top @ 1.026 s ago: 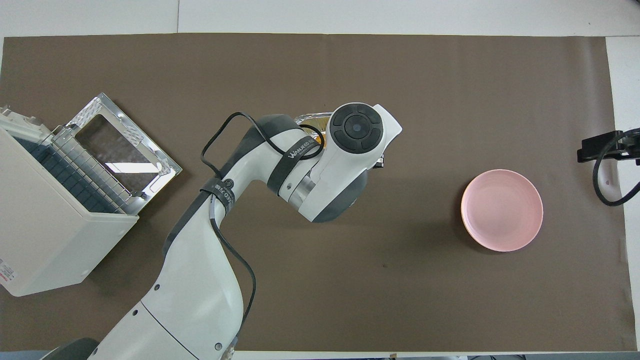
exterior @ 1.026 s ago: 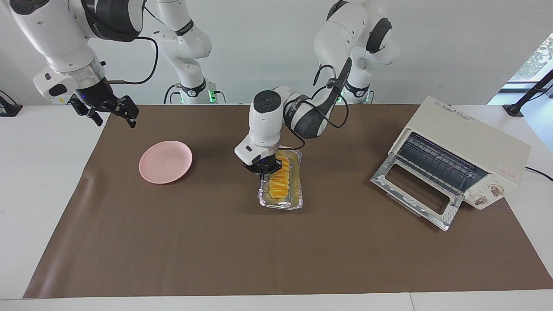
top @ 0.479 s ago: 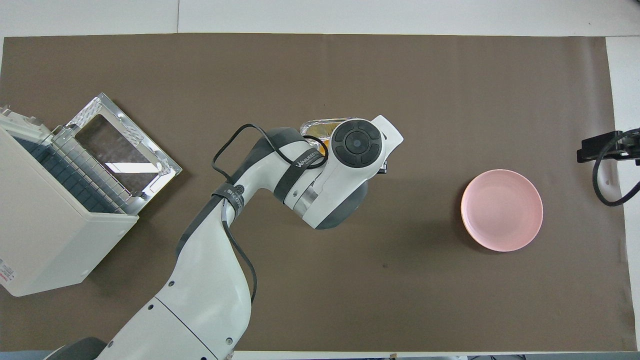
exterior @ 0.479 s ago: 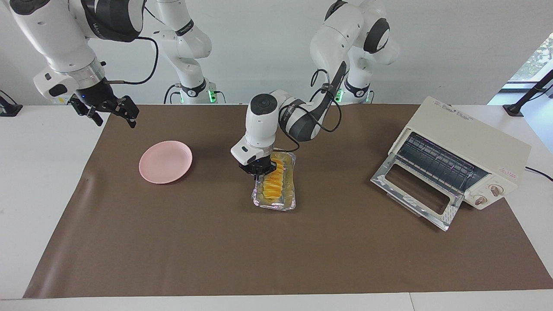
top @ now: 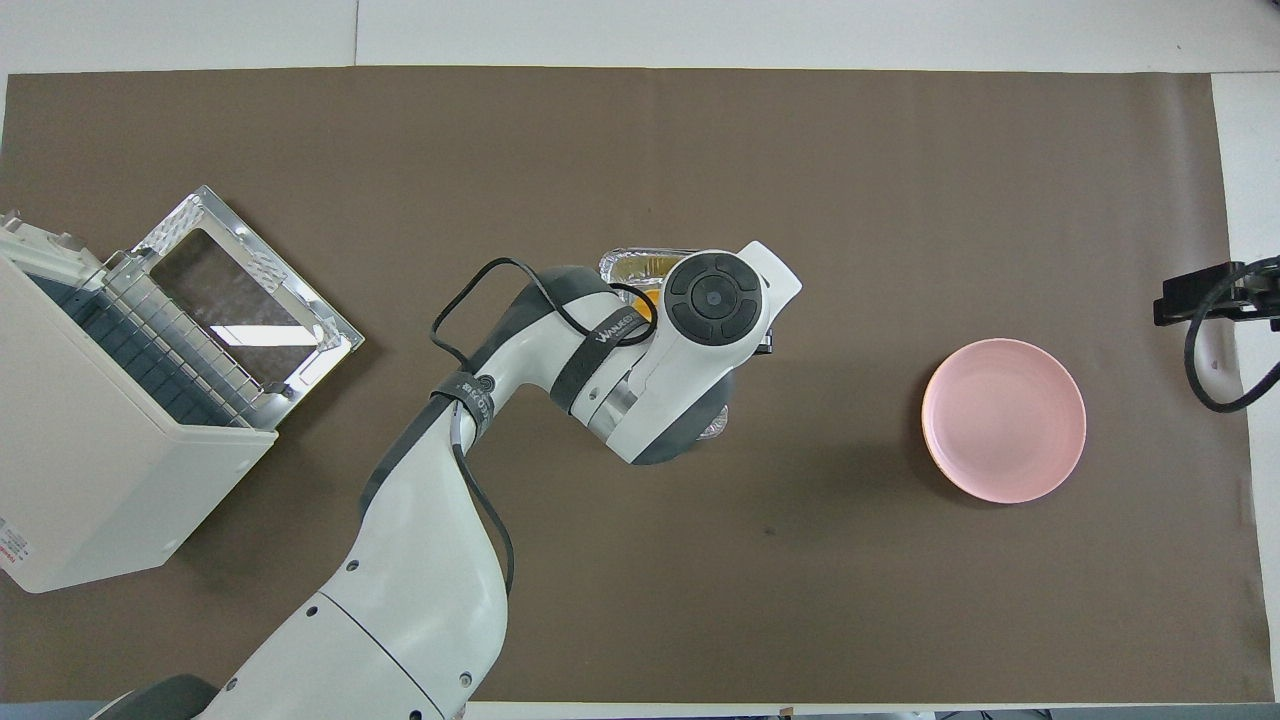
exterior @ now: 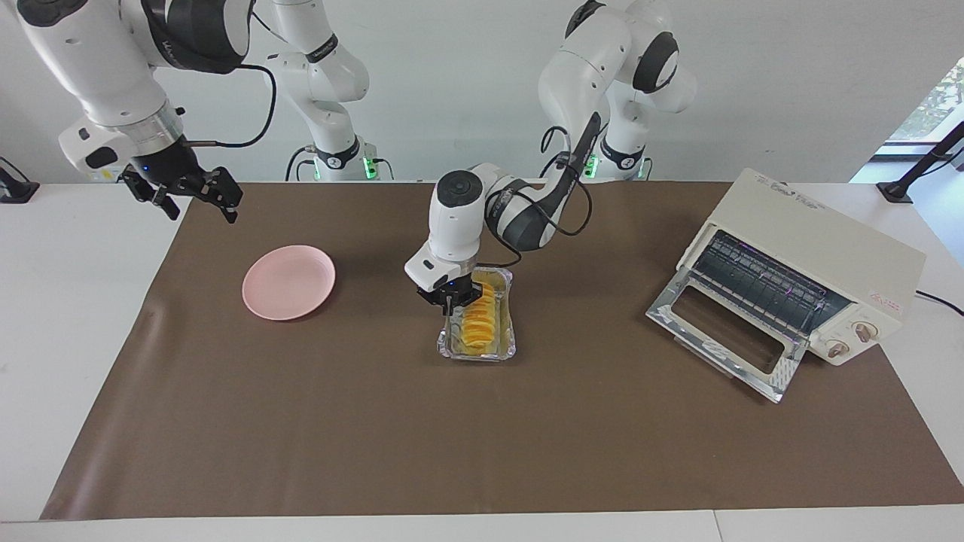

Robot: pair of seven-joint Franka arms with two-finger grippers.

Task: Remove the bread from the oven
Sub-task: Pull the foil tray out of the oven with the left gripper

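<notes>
The bread, a ridged golden-yellow loaf, lies in a crinkled foil tray on the brown mat, midway along the table. My left gripper points down at the tray's rim on the side toward the right arm's end, fingertips pinched on the foil. In the overhead view the left arm covers most of the tray. The cream oven stands at the left arm's end with its glass door dropped open and its rack bare. My right gripper waits open in the air over the mat's short edge.
A pink plate sits on the mat toward the right arm's end, beside the tray with bare mat between them. The brown mat covers most of the white table. A black camera mount stands on the white tabletop at the right arm's end.
The left gripper has dragged the foil tray with the bread a little toward the right arm's end and turned it straighter. The right arm has not moved.
</notes>
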